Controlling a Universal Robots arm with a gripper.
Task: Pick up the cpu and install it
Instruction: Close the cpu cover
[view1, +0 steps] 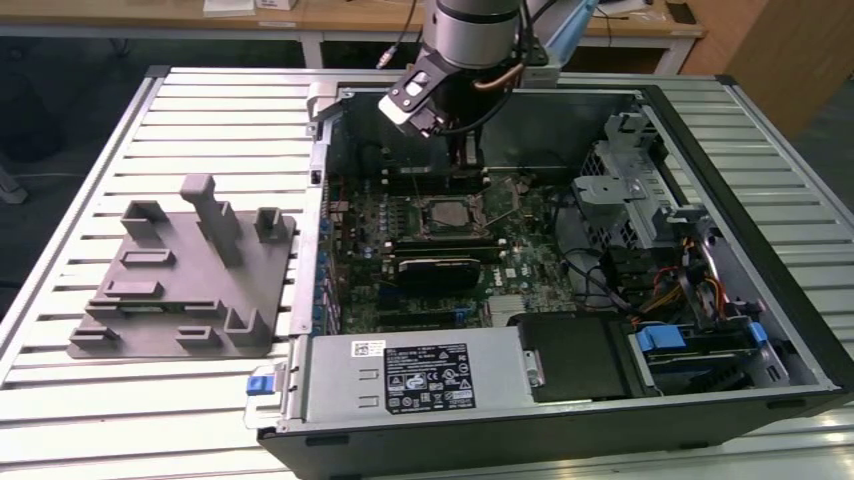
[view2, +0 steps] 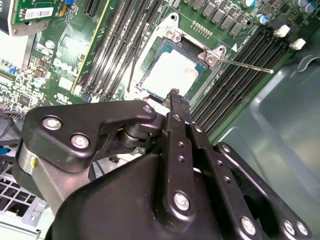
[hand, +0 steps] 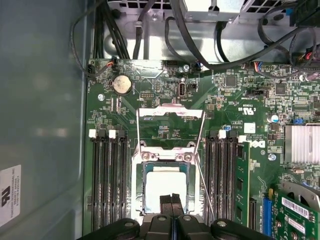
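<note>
Gripper: the black fingers (hand: 171, 202) are pressed together at the tips with nothing between them, as seen in both wrist views
Gripper position: in the first wrist view the tips overlap the near edge of the socket; whether they touch anything below cannot be told
Arm: in the exterior view the arm (view1: 467, 35) reaches down into the far part of the open computer case (view1: 801, 330)
Cpu: the cpu (hand: 164, 189) lies flat in the socket (hand: 141, 170), silver top up, its edges square to the socket walls
Load plate: the metal load plate (hand: 170, 111) is swung open, off the cpu
Lever: the thin lever rod (hand: 205, 180) stands free beside the socket, slanting across the board
Memory slots: long black memory slots (hand: 107, 175) run on both sides of the socket
Board details: a round coin battery (hand: 121, 85) sits beyond the load plate, a finned heatsink (hand: 302, 144) lies well apart to one side, and a green expansion card (hand: 295, 210) sits near it
Cables: black cables (hand: 200, 50) loop along the board's far edge
Tray: a grey tray (view1: 187, 290) with upright pegs lies on the slatted table (view1: 214, 110), at the exterior view's left of the case
Power supply: a labelled power supply (view1: 427, 375) fills the near side of the case
</note>
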